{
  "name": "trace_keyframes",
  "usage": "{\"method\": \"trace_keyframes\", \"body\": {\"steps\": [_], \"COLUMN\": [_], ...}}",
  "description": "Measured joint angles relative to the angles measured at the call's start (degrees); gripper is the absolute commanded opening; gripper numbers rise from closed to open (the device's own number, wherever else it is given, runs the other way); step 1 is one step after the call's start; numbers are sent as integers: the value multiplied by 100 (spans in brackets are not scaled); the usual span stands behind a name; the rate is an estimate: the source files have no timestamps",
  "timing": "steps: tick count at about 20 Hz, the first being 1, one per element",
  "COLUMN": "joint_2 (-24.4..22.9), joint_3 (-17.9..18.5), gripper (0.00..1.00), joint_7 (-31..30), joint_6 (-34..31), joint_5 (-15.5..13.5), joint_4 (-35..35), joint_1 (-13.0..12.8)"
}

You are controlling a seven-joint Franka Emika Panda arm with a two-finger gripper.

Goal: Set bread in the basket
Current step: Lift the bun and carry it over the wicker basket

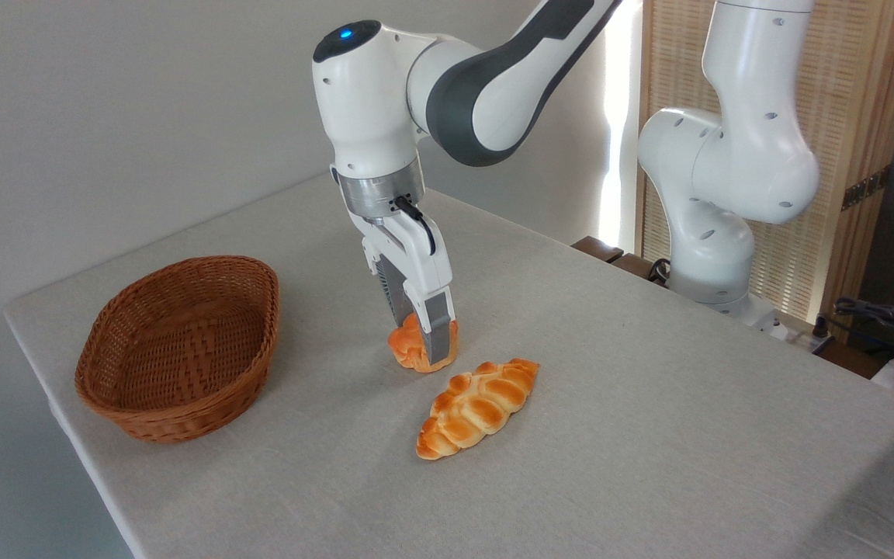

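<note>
Item 1, my gripper (pixel 422 341): pointed down at mid-table, tilted slightly, fingers open around the bread on two sides. The near finger (pixel 438 332), grey-padded, covers the bun's right part; the far finger is plainly seen at its left.

Item 2, bread (pixel 408 348): small round orange bun, lumpy top, paler base. It sits at the centre of the table (pixel 649 404) between my fingers. I cannot tell whether its base touches the cloth or is just clear of it.

Item 3, basket (pixel 183 349): oval brown wicker, sloping sides, standing upright at the left of the table, well apart from the bun. Nothing lies inside it.

Item 4, braided loaf (pixel 478 406): long, golden, glazed, lying flat on the cloth just near and right of the bun, not touching it.

Item 5, table covering: plain pale grey cloth, lightly creased.

Item 6, my arm (pixel 455 93): white with grey joints, a blue light (pixel 347 33) on top of the wrist housing; base at far right.

Markings: no brand, label or writing readable on any item.
</note>
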Motion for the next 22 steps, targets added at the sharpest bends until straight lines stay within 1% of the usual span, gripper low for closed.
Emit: {"method": "trace_keyframes", "body": {"steps": [5, 6, 7, 10, 11, 13, 14, 15, 16, 18, 19, 20, 22], "joint_2": [2, 2, 2, 1, 9, 91, 209, 379, 611, 1219, 1507, 1787, 2170], "joint_3": [0, 0, 0, 0, 0, 0, -2, -8, -19, -73, -118, -161, -192], "gripper": [37, 33, 32, 37, 37, 37, 38, 45, 47, 47, 47, 48, 48], "joint_7": [10, 11, 11, 10, 10, -34, -116, -268, -485, -918, -1036, -1184, -1539], "joint_6": [0, 0, 0, -47, -161, -360, -386, -390, -393, -350, -172, 178, 805], "joint_5": [0, 0, 0, -13, -68, -395, -542, -613, -638, -644, -644, -650, -660], "joint_4": [1, 1, 9, 241, 428, 924, 1224, 1531, 1863, 2504, 2715, 2867, 3009], "joint_1": [-1, -2, -2, -3, -11, -47, -75, -104, -132, -178, -190, -196, -201]}}
